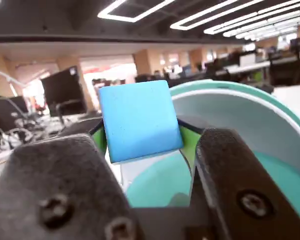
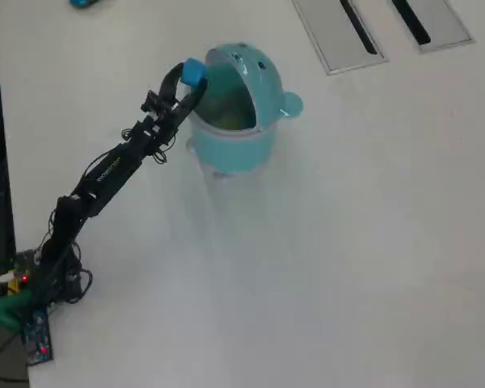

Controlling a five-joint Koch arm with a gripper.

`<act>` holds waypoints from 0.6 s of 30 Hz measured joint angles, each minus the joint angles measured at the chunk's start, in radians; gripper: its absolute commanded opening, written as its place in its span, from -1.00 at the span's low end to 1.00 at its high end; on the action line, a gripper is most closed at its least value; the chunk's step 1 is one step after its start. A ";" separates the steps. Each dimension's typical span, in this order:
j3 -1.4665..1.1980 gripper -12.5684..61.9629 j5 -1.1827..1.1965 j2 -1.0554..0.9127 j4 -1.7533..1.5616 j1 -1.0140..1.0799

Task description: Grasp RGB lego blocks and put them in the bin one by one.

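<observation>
In the overhead view, your arm (image 2: 105, 174) reaches from its base (image 2: 32, 295) at the lower left up and to the right across the white table (image 2: 347, 242). At the end of it your gripper (image 2: 191, 83) is pinching the blue block (image 2: 193, 72), which sits at the left rim of the bin (image 2: 246, 121), just over the edge of the opening. Beyond the gripper, the bin's hooded lid (image 2: 255, 65) rises, with a knob (image 2: 291, 103) on the far right side. Past that, at the top right of the table, lie two flat grey panels (image 2: 339, 36) with black slots.

In the wrist view, you see the two dark jaws low in the frame, left and right, with the blue block (image 1: 139, 120) clamped between them at the gripper (image 1: 142, 137). Green pads (image 1: 188, 142) show beside the block. Right behind and below it is the bin's (image 1: 270, 170) teal wall and pale inner hood.
</observation>
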State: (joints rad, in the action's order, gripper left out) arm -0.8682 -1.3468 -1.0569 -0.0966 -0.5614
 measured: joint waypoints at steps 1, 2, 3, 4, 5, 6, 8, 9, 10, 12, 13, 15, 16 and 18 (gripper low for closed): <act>0.000 -0.38 0.000 0.003 0.000 0.002; -0.002 -0.38 0.000 0.017 0.000 0.005; -0.002 -0.38 0.000 0.029 0.000 0.009; -0.002 -0.36 0.000 0.029 0.000 0.012; 0.000 -0.28 0.000 0.032 0.000 0.017; 0.000 -0.20 0.000 0.034 -0.002 0.017; -0.002 -0.18 -0.008 0.041 0.000 0.029; -0.002 -0.12 -0.009 0.044 0.000 0.031; -0.002 -0.07 -0.014 0.054 -0.002 0.038; -0.002 0.03 -0.025 0.063 0.000 0.041; 0.000 0.03 -0.061 0.072 -0.002 0.044; 0.000 0.09 -0.080 0.075 -0.002 0.048; 0.000 0.13 -0.087 0.078 -0.002 0.049; 0.000 0.17 -0.107 0.089 -0.009 0.054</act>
State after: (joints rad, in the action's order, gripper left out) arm -0.8682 -1.4542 -0.9679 -0.1058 -0.5077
